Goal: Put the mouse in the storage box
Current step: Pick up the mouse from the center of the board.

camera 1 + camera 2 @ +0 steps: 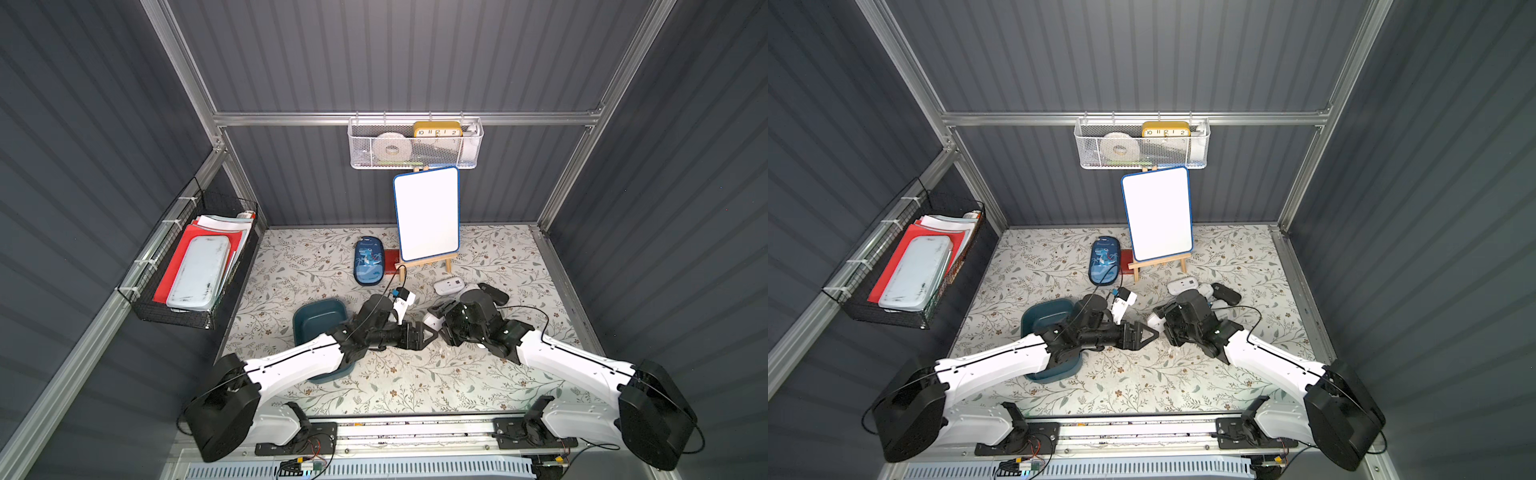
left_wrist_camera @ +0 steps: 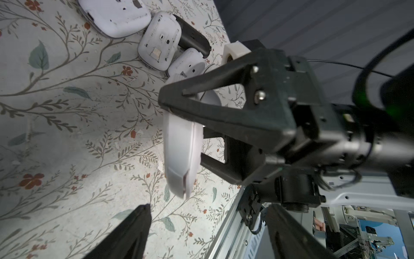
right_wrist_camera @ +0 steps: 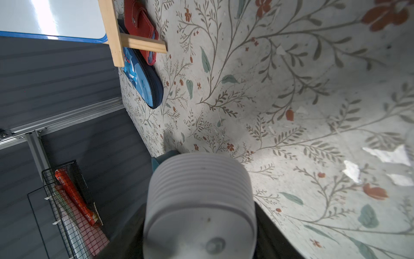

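half the storage box (image 1: 316, 322) under arm (image 1: 299, 361)

Left arm (image 1: 291, 365) and right arm (image 1: 573, 361): white moulded link shells, black joints. Shoulder housings (image 1: 224, 411) large, black, rounded. Black cable (image 2: 357, 88) runs along each link, loops free at wrist. Left gripper (image 1: 434, 334), right gripper (image 2: 182, 132): black, hollow triangular-frame fingers. Two silver screws (image 2: 259, 95) at finger root; white printed block (image 2: 235, 50) alongside. Wrist camera (image 1: 402, 307) white, blue connector. Black base plates (image 1: 295, 441), fine red and black wires beside the left one.
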You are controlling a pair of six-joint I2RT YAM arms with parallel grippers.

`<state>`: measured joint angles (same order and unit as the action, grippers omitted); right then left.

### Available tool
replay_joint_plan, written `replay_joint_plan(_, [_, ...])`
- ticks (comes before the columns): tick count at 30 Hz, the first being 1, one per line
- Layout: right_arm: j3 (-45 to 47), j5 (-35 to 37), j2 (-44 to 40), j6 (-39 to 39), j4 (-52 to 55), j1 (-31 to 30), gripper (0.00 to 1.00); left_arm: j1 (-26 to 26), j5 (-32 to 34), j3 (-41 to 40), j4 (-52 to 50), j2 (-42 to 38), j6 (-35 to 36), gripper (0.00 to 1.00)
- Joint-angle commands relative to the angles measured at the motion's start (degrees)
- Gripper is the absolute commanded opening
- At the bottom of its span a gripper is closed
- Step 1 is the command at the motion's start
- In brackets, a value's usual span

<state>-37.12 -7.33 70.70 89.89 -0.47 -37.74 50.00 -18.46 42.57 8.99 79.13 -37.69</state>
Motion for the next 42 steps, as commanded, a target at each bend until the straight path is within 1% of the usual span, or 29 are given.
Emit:
replay_joint_plan(1, [0.7, -1.9, -0.1, 2.3, -3.1, -0.4, 0.36, 0.5, 4.8, 2.5, 1.4, 2.4, 1.3, 0.83])
replay_joint_plan(4, [1.5, -2.2, -0.9, 2.8, -3.5, -0.4, 0.35, 0.6, 5.5, 2.7, 2.3, 3.1, 1.4, 0.81])
replay_joint_plan(7, [2.2, -2.5, -0.9, 3.1, -3.6, -0.4, 0.35, 0.6, 6.4, 3.1, 2.8, 3.5, 1.2, 0.74])
replay_joint_plan(10, [2.4, -3.0, -0.9, 3.3, -4.2, -0.4, 0.34, 0.6, 6.1, 3.3, 4.2, 4.3, 0.5, 0.54])
replay_joint_plan(11, [2.5, -3.2, -0.8, 3.3, -4.4, -0.4, 0.34, 0.6, 5.6, 3.5, 4.8, 4.8, 0.3, 0.49])
replay_joint_plan(12, [2.5, -3.4, -0.9, 3.2, -4.6, -0.5, 0.34, 0.6, 5.3, 3.6, 5.2, 5.3, 0.1, 0.47])
replay_joint_plan(14, [2.6, -3.6, -0.9, 3.2, -4.6, -0.5, 0.34, 0.9, 4.4, 4.2, 5.7, 6.4, 0.2, 0.44])
replay_joint_plan(19, [3.1, -3.8, -0.9, 3.3, -4.9, -0.5, 0.33, 1.0, 3.8, 4.0, 5.2, 7.2, 0.5, 0.44])
replay_joint_plan(21, [3.4, -4.0, -0.9, 3.4, -5.1, -0.5, 0.33, 1.0, 3.6, 3.6, 5.2, 7.2, 0.3, 0.41])
replay_joint_plan(25, [3.6, -4.1, -0.9, 3.5, -5.6, -0.5, 0.33, 1.1, 3.5, 2.4, 6.1, 7.2, -0.6, 0.25])
replay_joint_plan(28, [3.6, -4.4, -0.7, 3.5, -5.9, -0.5, 0.33, 1.1, 4.9, 2.6, 5.3, 7.3, -1.5, 0.11])
replay_joint_plan(29, [3.6, -4.4, -0.6, 3.2, -6.1, -0.5, 0.34, 1.1, 5.2, 3.1, 4.6, 7.2, -1.6, 0.08])
replay_joint_plan(30, [3.4, -4.3, -0.5, 2.7, -6.1, -0.6, 0.39, 1.1, 5.5, 3.3, 4.1, 7.1, -1.7, 0.04])
replay_joint_plan(31, [3.0, -4.2, -0.2, 2.0, -6.1, -0.6, 0.50, 1.1, 5.9, 3.5, 3.7, 6.8, -1.8, 0.00])
replay_joint_plan(32, [2.5, -3.6, 0.1, 0.4, -5.8, -0.6, 0.65, 1.1, 6.6, 3.4, 3.3, 6.2, -1.9, 0.00])
replay_joint_plan(33, [1.9, -2.9, 0.2, -1.1, -4.6, -0.6, 0.77, 1.1, 7.0, 3.3, 2.8, 5.5, -2.0, 0.00])
replay_joint_plan(34, [0.9, -1.8, 0.2, -3.4, -2.2, -0.4, 0.87, 1.1, 7.5, 3.0, 1.6, 4.5, -2.3, 0.00])
replay_joint_plan(35, [-0.3, -0.5, -0.1, -6.7, 0.6, 0.1, 0.94, 1.1, 8.9, 2.6, 0.7, 3.1, -3.3, 0.00])
replay_joint_plan(36, [-1.3, 1.3, -0.6, -9.9, 3.1, 0.7, 0.98, 1.1, 10.6, 2.2, -0.5, 1.8, -4.5, 0.00])
replay_joint_plan(37, [-2.3, 3.5, -0.9, -14.2, 6.2, 1.4, 0.99, 1.1, 12.7, 1.7, -2.1, -0.2, -5.4, 0.00])
replay_joint_plan(38, [-3.5, 4.8, -0.9, -18.5, 9.8, 2.7, 0.99, 1.1, 14.6, 1.3, -4.1, -2.3, -6.8, 0.00])
replay_joint_plan(40, [-5.0, 7.2, -3.6, -26.2, 15.1, 5.4, 0.99, 1.0, 18.1, 0.3, -7.5, -7.2, -7.9, 0.00])
replay_joint_plan(42, [-4.7, 8.7, -5.1, -32.2, 18.1, 8.7, 0.99, 0.6, 22.3, -0.3, -11.9, -12.4, -9.6, 0.00])
